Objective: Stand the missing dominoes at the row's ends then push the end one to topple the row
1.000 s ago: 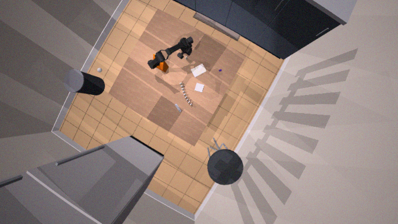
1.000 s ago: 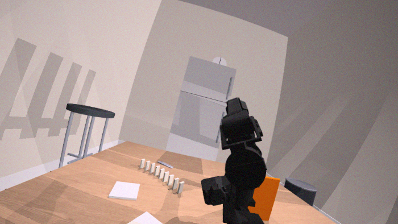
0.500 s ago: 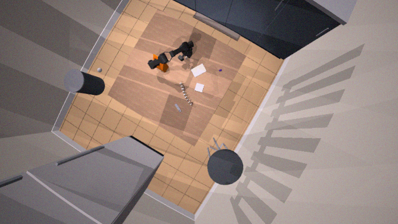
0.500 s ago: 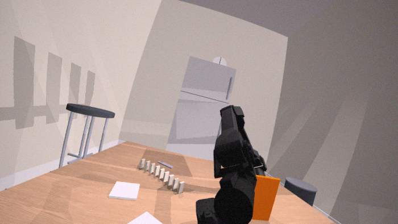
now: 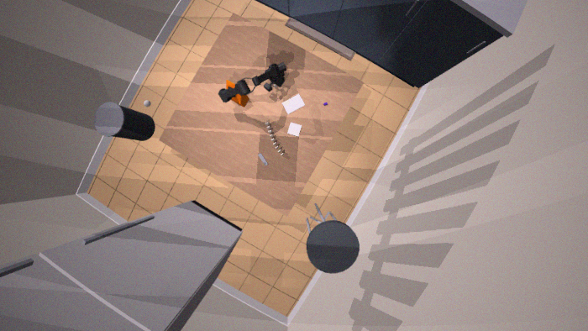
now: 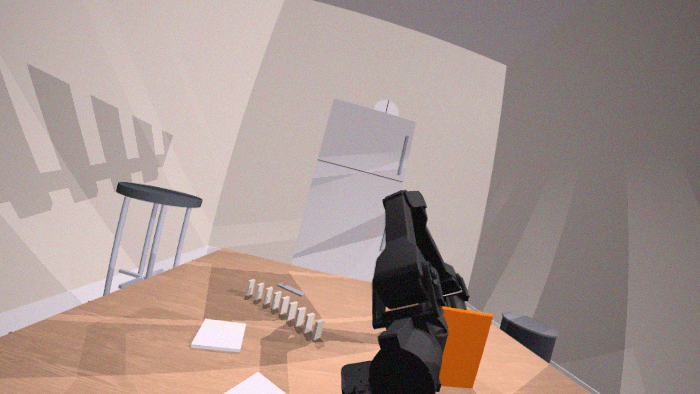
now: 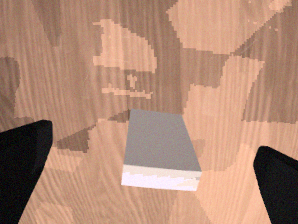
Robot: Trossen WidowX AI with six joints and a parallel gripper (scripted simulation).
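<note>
On the wooden table [image 6: 125,320], a row of 9 standing dominoes [image 6: 283,304] was seen, running diagonally across the middle. 1 long, thin grey object was laid flat just beside the row's far end, apart from it. A small grey block [image 7: 161,151], seemingly a domino, was caught flat on the table in the wrist view, below and between the spread fingers. The gripper [image 7: 149,183] was held wide open, and nothing was pinched in it. The black arm [image 6: 410,280] was bent over the table's near corner, well apart from the row, with an orange box [image 6: 465,345] just beside it. 2 white sheets [image 6: 219,335] were laid near the row.
</note>
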